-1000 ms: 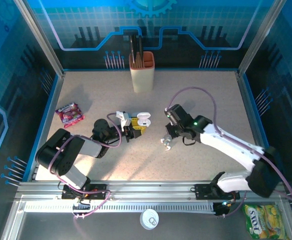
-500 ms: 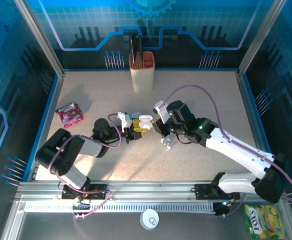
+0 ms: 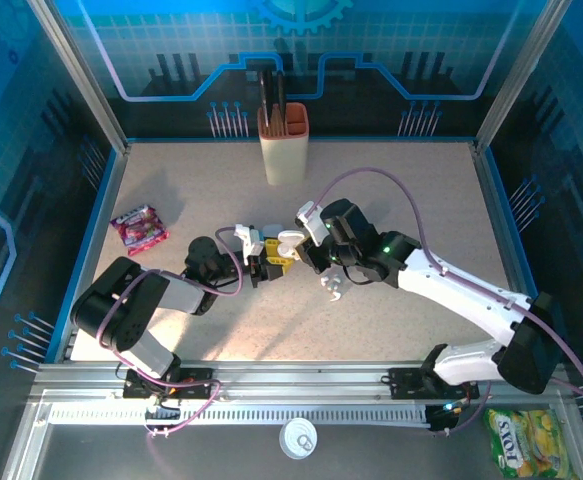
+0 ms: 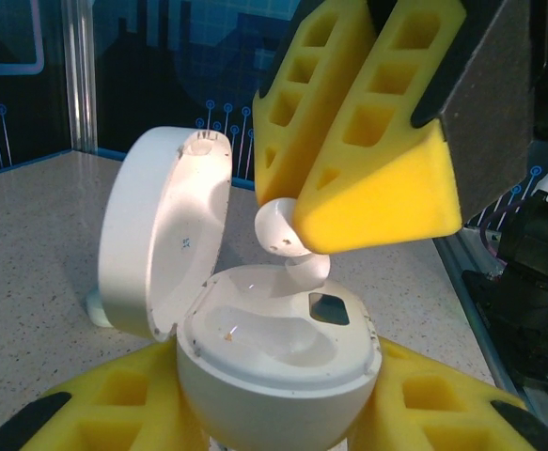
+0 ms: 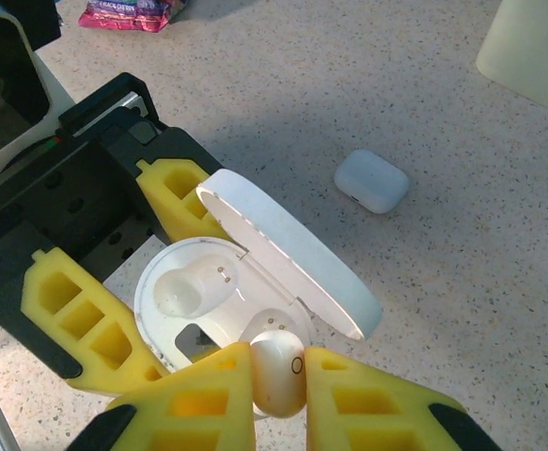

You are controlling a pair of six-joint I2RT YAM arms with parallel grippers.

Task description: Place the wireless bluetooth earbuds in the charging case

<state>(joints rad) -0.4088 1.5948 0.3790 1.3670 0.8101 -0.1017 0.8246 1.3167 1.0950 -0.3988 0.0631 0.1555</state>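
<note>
My left tool (image 3: 269,262) grips the charging case (image 4: 274,366), whose lid (image 4: 161,244) stands open. My right tool (image 5: 275,381) pinches one earbud (image 4: 281,228) just over the case's wells.

The counter (image 3: 401,190) is a pale, speckled, sand-coloured surface with a blue rim. A tall beige holder (image 3: 283,145) stands upright at the far middle, with dark handles sticking out of its top. A pink snack packet (image 3: 139,229) lies flat near the left edge, well apart from the holder. A small white rounded case (image 5: 372,181) lies closed on bare surface near the middle.
</note>
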